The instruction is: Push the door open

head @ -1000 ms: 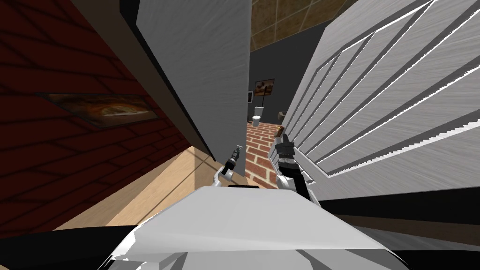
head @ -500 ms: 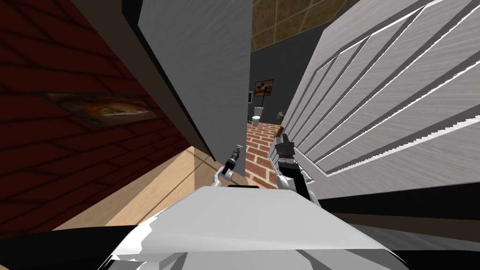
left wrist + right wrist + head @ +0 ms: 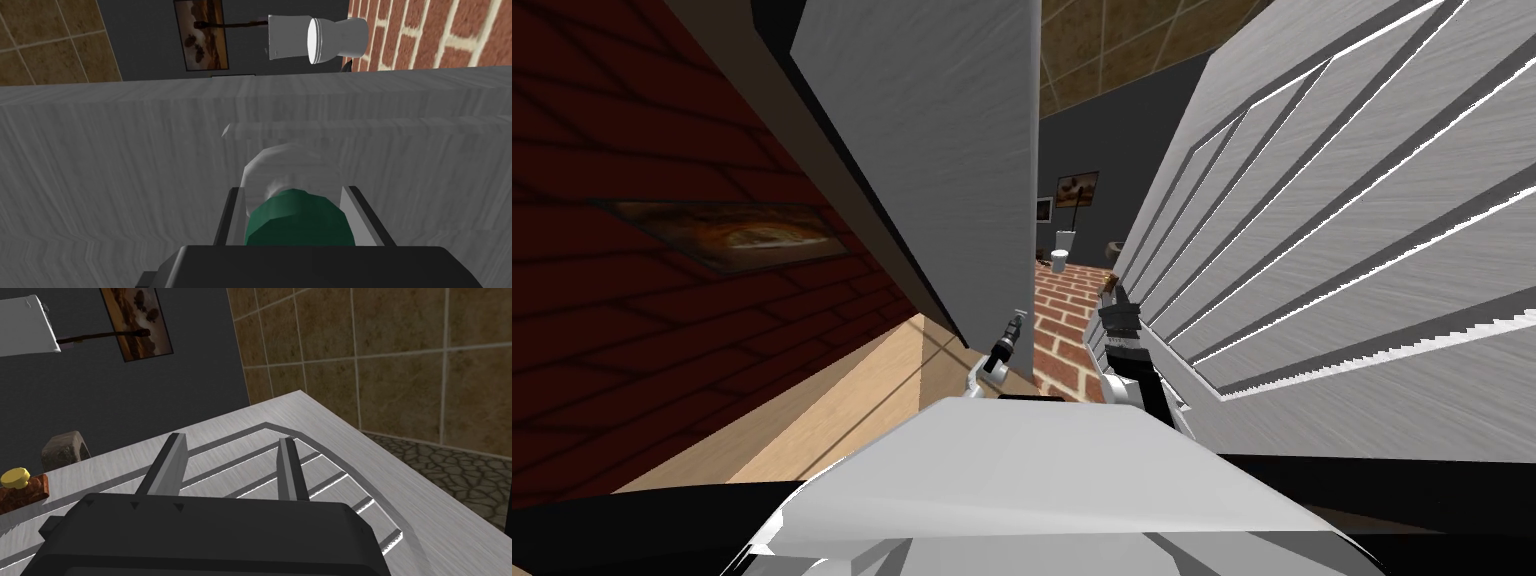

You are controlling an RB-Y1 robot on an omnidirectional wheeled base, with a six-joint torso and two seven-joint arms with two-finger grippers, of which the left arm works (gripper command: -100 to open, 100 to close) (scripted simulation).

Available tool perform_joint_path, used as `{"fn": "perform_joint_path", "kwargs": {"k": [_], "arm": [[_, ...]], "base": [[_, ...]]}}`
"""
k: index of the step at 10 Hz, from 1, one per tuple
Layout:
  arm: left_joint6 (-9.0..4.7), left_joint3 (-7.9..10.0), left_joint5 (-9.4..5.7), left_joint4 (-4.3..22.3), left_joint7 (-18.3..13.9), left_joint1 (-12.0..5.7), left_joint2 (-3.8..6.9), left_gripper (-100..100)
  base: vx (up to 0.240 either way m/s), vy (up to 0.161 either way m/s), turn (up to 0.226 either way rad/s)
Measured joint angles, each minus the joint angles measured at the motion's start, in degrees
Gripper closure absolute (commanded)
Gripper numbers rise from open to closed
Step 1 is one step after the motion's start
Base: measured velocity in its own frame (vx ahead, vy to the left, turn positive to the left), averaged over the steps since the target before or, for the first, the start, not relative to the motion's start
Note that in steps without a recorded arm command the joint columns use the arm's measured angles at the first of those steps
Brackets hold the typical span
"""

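While my left gripper (image 3: 292, 190) is clamped onto a dark green knob (image 3: 297, 220), a plain grey panel (image 3: 125, 160) sits right past its fingers. Right gripper (image 3: 231, 437) has its fingers spread wide with nothing between them, lying close along the pale panelled door (image 3: 350, 453), whose yellow knob (image 3: 15, 477) is off beside that gripper. Way beyond both: brick floor (image 3: 1067, 320), a white toilet (image 3: 335, 37) and a framed picture (image 3: 205, 32).

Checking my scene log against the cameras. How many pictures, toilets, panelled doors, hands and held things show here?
Pictures: 3 (brick-wall picture, two dark-wall pictures)
Toilets: 1 (white toilet)
Doors: 1 (panelled door)
Hands: 2 (left hand, right hand)
Held things: 1 (green object in the left hand)
Total: 8
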State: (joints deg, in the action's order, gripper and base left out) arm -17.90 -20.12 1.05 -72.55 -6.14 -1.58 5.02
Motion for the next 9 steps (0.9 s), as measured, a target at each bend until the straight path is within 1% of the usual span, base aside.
{"fn": "perform_joint_path", "kwargs": {"k": [1,2,3,4,6,7,9], "arm": [[-0.06,0.63,-0.06,0.6,0.2,-0.45,-0.15,100],[-0.19,1.5,-0.1,1.4,0.5,-1.13,-0.51,100],[0.18,2.32,-0.04,1.2,1.0,-1.15,-1.0,100],[0.34,3.03,0.0,1.3,1.5,-1.38,-1.43,100],[0.31,4.12,-0.08,1.9,1.9,-1.99,-1.68,100],[0.69,4.44,-0.12,1.2,1.9,-1.56,-1.54,100],[0.42,5.65,-0.03,2.5,2.7,-1.97,-2.38,100]], "base": [[0.184,-0.163,0.086],[0.167,-0.142,0.112],[0.159,-0.123,0.082],[0.122,-0.099,0.031],[0.09,-0.08,0.04],[0.083,-0.081,0.101],[0.081,-0.075,0.051]]}}
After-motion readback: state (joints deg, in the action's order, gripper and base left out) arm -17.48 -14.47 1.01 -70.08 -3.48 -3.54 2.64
